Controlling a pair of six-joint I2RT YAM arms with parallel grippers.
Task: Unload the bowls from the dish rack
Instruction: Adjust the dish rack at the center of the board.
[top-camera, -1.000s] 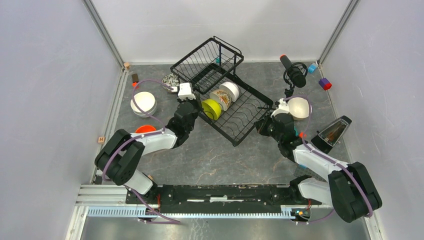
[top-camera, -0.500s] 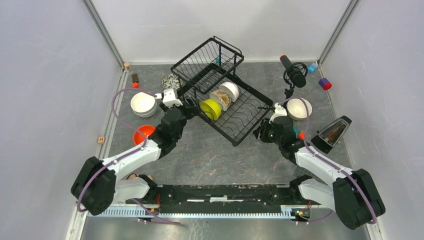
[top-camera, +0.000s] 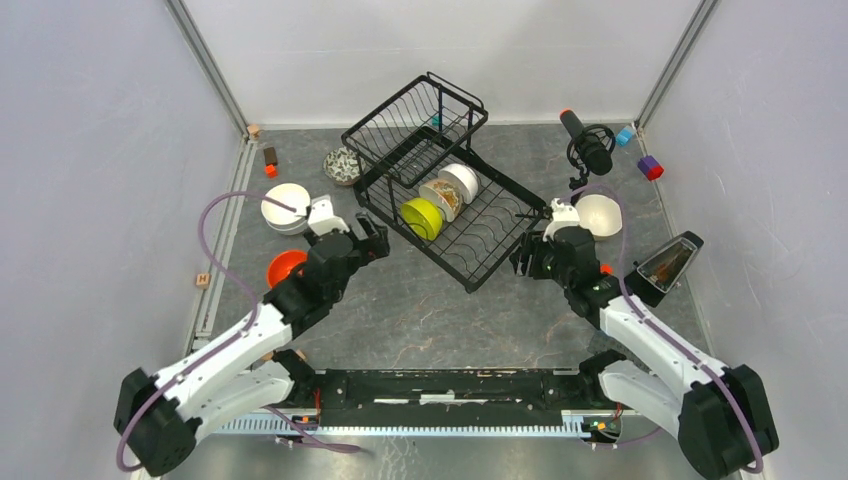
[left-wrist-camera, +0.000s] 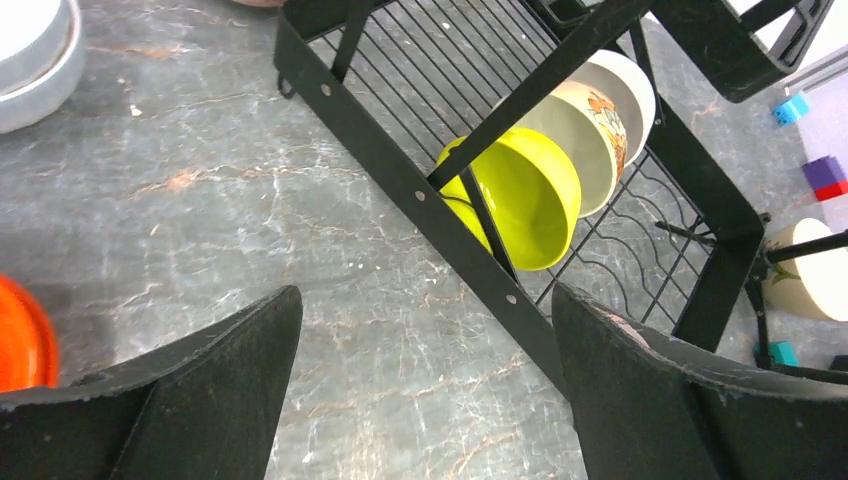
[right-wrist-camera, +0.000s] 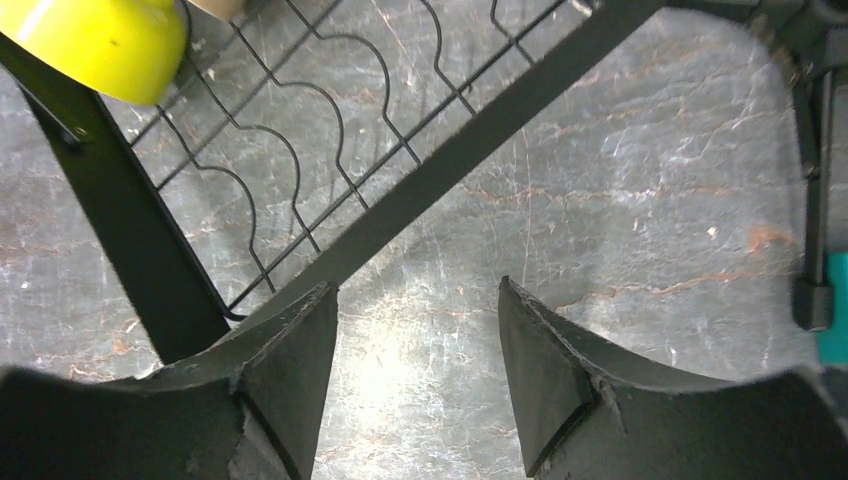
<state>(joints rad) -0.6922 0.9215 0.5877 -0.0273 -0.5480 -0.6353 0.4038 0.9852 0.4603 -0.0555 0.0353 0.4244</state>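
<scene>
Since three bowls (left-wrist-camera: 520, 195) stand slotted in the rack (left-wrist-camera: 380, 165), left fingers (left-wrist-camera: 190, 390) and right fingers (right-wrist-camera: 285, 380) flank it, spread (empty).

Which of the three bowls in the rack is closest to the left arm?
The lime green bowl: the patterned bowl and the white bowl stand behind it, farther away.

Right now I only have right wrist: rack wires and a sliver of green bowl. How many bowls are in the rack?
Observer: Three, standing in the dish rack's lower tray: lime green bowl, patterned bowl, white bowl.
Operator: Anything behind me?
Observer: A cream bowl sits on the table, on the side of the right end effector away from the rack.
Operator: Left arm?
Observer: Left end effector is open and empty, just outside the rack's left edge near the green bowl.
</scene>
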